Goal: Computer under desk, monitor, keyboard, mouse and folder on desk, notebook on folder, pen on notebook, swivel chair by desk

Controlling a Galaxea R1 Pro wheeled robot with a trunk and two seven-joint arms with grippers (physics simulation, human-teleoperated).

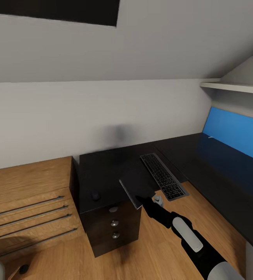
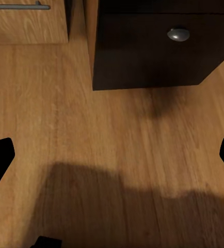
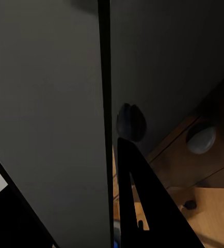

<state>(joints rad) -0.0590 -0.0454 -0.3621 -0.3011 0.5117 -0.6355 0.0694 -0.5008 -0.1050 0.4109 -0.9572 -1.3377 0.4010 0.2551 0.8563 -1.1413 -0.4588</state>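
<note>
No readable labels anywhere. Oak drawers (image 1: 25,206) at left; mouse (image 1: 96,195) on the black drawer cabinet (image 1: 111,225). Right pincer (image 1: 143,201) clamped on the grey notebook (image 1: 136,186), held tilted above the cabinet top. Keyboard (image 1: 163,175) overhangs the black bench (image 1: 220,179); blue panel against the wall. Left pincer (image 2: 112,155) fingers apart above wood floor (image 2: 91,134).

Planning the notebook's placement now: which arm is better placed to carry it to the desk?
Right. The right gripper grips the notebook above the black cabinet; the left gripper hangs open over the floor.
</note>
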